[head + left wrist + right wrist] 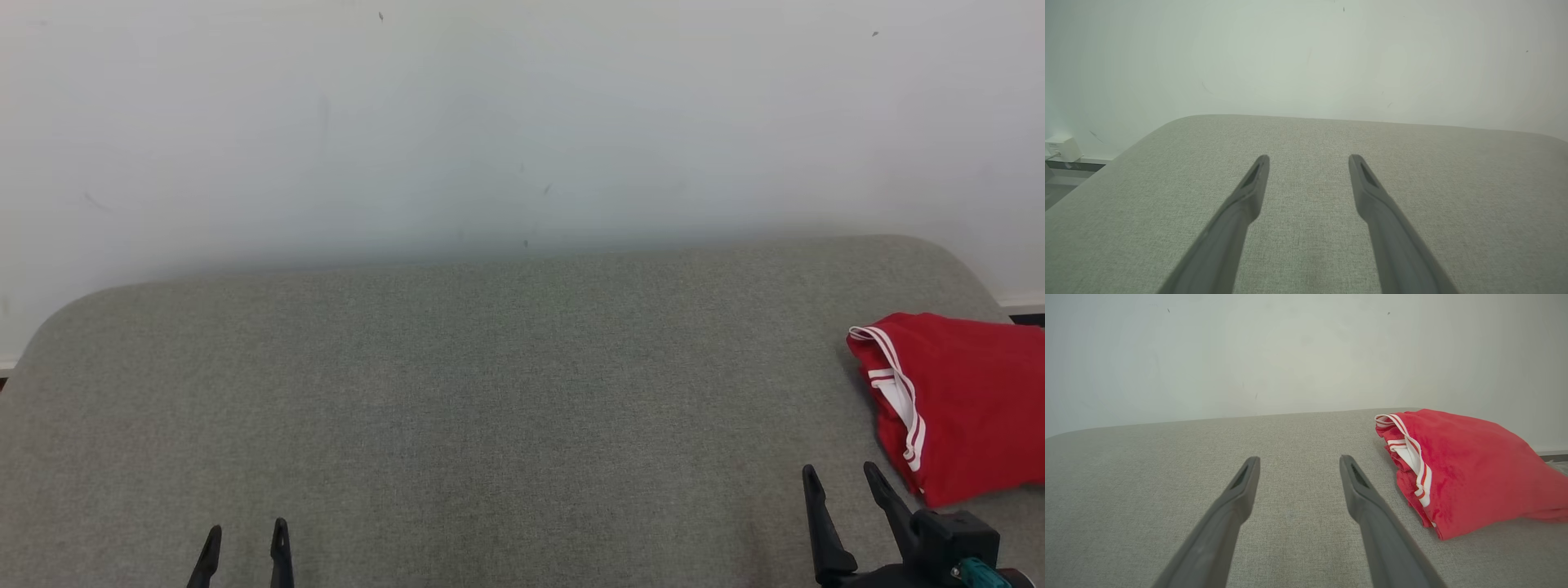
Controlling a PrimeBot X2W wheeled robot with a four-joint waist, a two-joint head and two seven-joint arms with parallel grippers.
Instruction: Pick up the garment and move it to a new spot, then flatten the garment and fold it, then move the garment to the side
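Head view: folded red fabric garment (963, 400), white-striped, at right edge on grey woven cushion (490, 367), just above spread, empty right gripper (839, 469); spread left gripper (247, 527) lower left, well apart. Left wrist view: cushion ahead. Right wrist view: garment right of centre.

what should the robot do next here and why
Probably leave the folded red garment with white stripes where it is and close both open grippers: it lies untouched at the side of the grey fabric surface, and both grippers are empty.
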